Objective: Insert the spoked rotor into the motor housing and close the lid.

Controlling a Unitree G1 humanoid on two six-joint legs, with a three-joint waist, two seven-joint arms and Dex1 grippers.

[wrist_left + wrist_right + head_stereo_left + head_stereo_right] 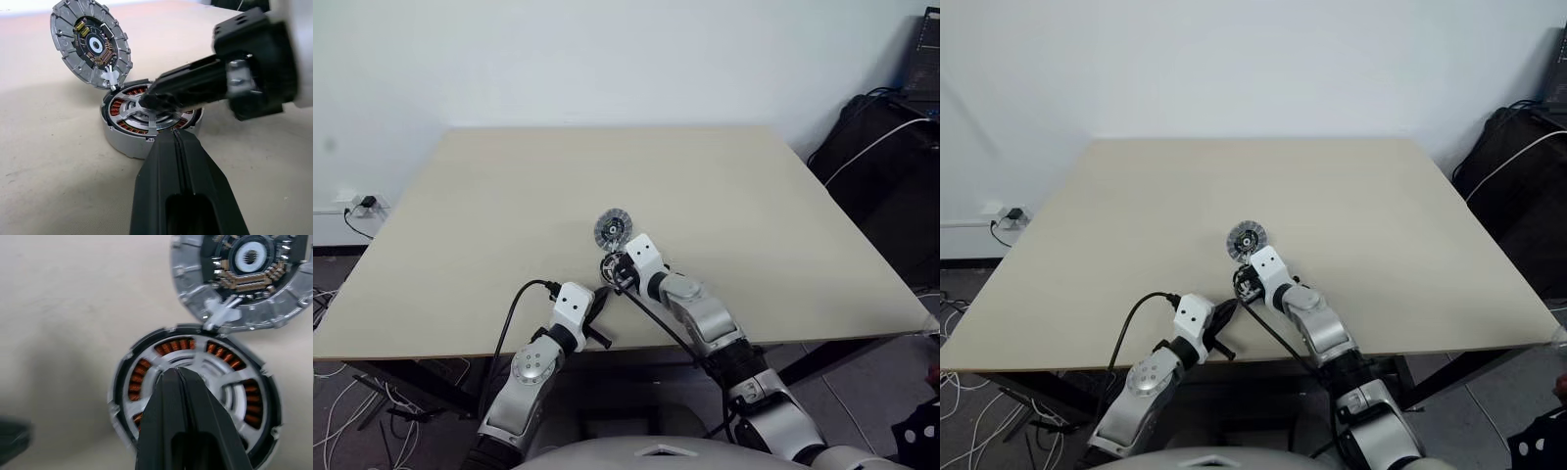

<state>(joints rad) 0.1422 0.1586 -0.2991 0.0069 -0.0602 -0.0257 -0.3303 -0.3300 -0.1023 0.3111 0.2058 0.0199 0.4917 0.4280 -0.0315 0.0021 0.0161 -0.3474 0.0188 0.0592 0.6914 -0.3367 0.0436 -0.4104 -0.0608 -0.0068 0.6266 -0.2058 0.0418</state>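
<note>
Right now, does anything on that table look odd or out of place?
Nothing looks damaged or spilled. The lid stands tilted open on its hinge at the rim of the motor housing, ribbed inner face showing. The spoked rotor already sits inside the housing, with the right gripper's shut fingers over it.

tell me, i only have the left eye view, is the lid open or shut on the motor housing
Observer: Open. In the left wrist view the lid stands tilted up on a small hinge at the rim of the motor housing.
Operator: is the rotor in yet
Observer: A silver spoked piece already sits inside the ring of copper windings, seen in the right wrist view.
Operator: where's the right tool
Observer: The right tool, fingers shut, has its tip over the centre of that spoked piece; I cannot tell whether it touches.
Operator: and the left one
Observer: The left tool is shut, its tip at the housing's near rim.
</note>
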